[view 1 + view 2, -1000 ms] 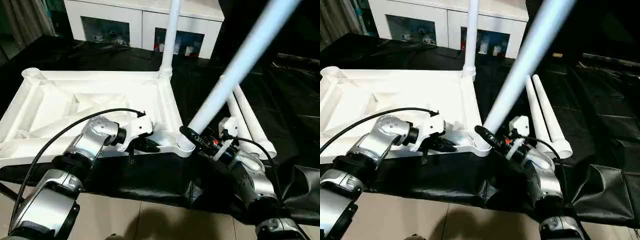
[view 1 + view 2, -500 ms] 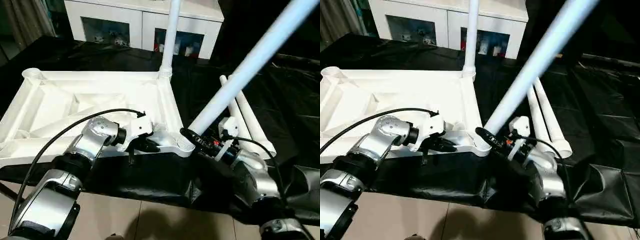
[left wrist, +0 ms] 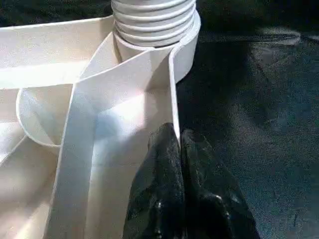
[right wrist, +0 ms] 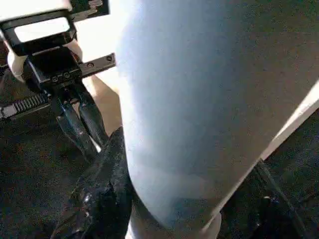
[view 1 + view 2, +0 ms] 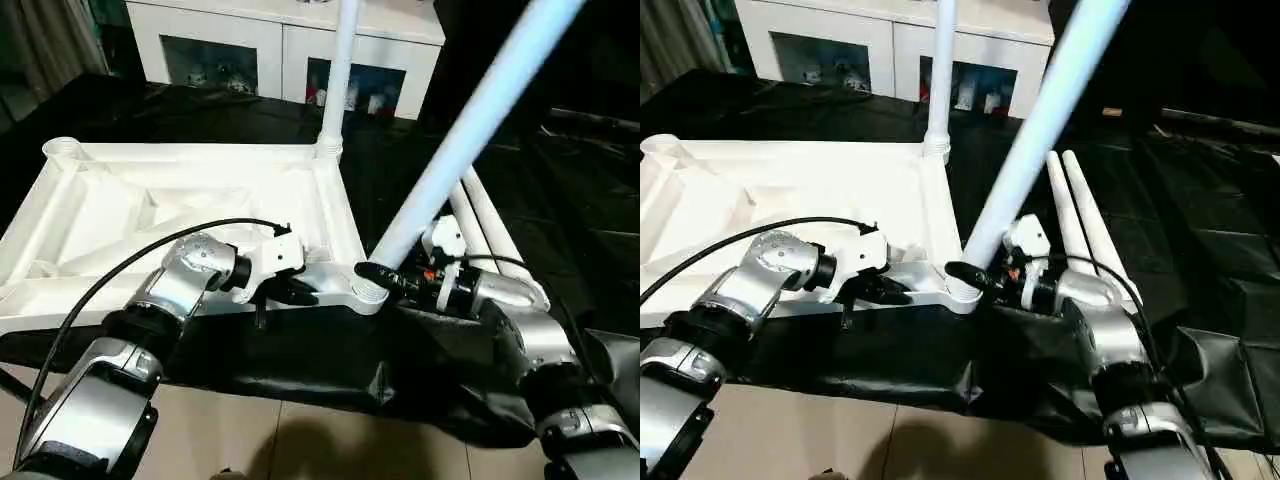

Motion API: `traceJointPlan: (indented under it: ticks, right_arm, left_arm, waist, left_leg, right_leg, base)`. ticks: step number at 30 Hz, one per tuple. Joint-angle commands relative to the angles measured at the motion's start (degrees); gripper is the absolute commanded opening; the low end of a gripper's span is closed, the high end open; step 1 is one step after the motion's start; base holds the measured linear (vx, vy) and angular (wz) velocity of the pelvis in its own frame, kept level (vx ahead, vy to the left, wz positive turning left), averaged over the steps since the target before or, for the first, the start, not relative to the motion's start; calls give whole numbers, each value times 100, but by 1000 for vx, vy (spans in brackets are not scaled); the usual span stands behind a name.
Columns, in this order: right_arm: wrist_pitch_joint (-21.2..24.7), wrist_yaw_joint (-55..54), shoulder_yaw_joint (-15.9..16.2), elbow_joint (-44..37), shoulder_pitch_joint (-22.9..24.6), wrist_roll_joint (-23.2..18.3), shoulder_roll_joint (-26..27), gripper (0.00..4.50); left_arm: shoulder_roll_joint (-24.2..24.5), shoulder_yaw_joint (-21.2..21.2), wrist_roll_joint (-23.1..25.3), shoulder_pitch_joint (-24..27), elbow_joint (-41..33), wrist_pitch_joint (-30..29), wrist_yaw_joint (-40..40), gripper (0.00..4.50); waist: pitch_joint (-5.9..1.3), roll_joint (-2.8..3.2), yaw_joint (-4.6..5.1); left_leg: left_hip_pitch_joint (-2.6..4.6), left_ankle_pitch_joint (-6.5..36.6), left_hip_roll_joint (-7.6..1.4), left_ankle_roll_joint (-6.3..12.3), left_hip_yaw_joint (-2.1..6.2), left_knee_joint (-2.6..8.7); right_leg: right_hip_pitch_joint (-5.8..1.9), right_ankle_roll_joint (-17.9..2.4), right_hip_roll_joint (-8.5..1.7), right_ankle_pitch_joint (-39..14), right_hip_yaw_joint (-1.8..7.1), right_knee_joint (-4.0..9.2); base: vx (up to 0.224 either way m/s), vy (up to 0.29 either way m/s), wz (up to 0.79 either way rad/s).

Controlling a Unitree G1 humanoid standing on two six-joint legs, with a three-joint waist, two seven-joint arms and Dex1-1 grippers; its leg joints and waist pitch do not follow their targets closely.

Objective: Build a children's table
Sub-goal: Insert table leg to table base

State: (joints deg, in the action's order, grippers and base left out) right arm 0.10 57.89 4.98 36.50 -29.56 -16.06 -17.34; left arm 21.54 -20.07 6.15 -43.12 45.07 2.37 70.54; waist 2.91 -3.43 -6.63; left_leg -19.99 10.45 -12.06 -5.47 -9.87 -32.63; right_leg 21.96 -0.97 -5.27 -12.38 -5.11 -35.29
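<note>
The children's table [image 5: 150,200] lies upside down on the black cover, ribbed underside up. One white leg [image 5: 343,70] stands upright in its far right corner socket. My left gripper [image 5: 290,292] is shut on the thin near rim, close to the near right socket [image 5: 368,290]; its fingers [image 3: 167,154] pinch that wall. My right gripper [image 5: 385,278] is shut on a second leg [image 5: 470,120] just above its ribbed base [image 3: 152,15], which sits at that socket. This leg leans up and to the right. One finger [image 4: 99,189] shows on each side of the leg [image 4: 199,99].
Two loose white legs [image 5: 490,230] lie side by side on the black cover, just right of my right wrist. A white cabinet with glass doors [image 5: 280,50] stands behind the work table. The work table's front edge [image 5: 300,385] runs below my forearms, tiled floor beneath.
The held leg swung further right, then back, and now stands steeper at the socket. My right wrist turned. The left gripper stayed on the rim.
</note>
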Motion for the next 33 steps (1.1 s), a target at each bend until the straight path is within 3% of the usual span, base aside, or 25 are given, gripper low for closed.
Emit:
traceJointPlan:
  ticks: [1, 2, 9, 10, 16, 21, 26, 33]
  right_arm:
    - [445, -186, -108, 683, 333, 276, -325, 186]
    - [462, -180, -92, 704, 375, 309, -351, 186]
    - [483, -156, 126, 593, 617, 531, -454, 186]
    - [491, -149, 147, 568, 627, 521, -457, 186]
    - [681, -27, 390, 201, 720, 560, -406, 186]
    - [662, -34, 578, 306, 480, 724, -327, 186]
    - [860, 103, 858, 532, 199, 921, -354, 186]
    - [829, 215, 977, 846, 102, 1044, -360, 186]
  left_arm:
    - [161, -190, 197, -1, 53, 88, 262, 0]
    - [170, -214, 230, -9, 63, 128, 248, 0]
    - [206, -345, 434, -72, 99, 330, 145, 0]
    - [205, -350, 438, -78, 106, 341, 144, 0]
    - [176, -432, 514, -120, 141, 418, 111, 0]
    - [144, -500, 512, -113, 129, 431, 124, 0]
    - [106, -532, 519, -133, 162, 451, 99, 0]
    - [63, -530, 534, -180, 224, 482, 59, 0]
  waist:
    - [-375, 96, -25]
    - [-381, 78, -22]
    - [-387, 111, -35]
    - [-381, 131, -38]
    - [-369, 117, -82]
    - [-327, 110, -86]
    - [-314, 108, -69]
    - [-308, 100, -63]
  left_leg:
    - [25, 567, -157, 385, 1, 324]
    - [21, 552, -155, 379, 2, 321]
    - [31, 671, -156, 322, 10, 328]
    - [35, 719, -158, 309, 11, 335]
    - [59, 1066, -174, 148, 15, 373]
    - [87, 1445, -174, 8, 28, 425]
    - [87, 1490, -174, -8, 35, 445]
    - [93, 1545, -182, -9, 36, 452]
  right_leg:
    - [-313, -1580, -350, 503, 297, 261]
    - [-321, -1573, -346, 551, 296, 257]
    - [-320, -1546, -339, 588, 289, 270]
    - [-313, -1535, -337, 533, 287, 278]
    - [-301, -1377, -352, -44, 295, 338]
    - [-291, -1222, -372, -695, 310, 412]
    - [-287, -1196, -359, -821, 313, 422]
    - [-266, -1162, -374, -986, 320, 446]
  base:
    - [0, 0, 0]
    - [0, 0, 0]
    - [0, 0, 0]
    - [0, 0, 0]
    - [0, 0, 0]
    - [0, 0, 0]
    - [0, 0, 0]
    - [0, 0, 0]
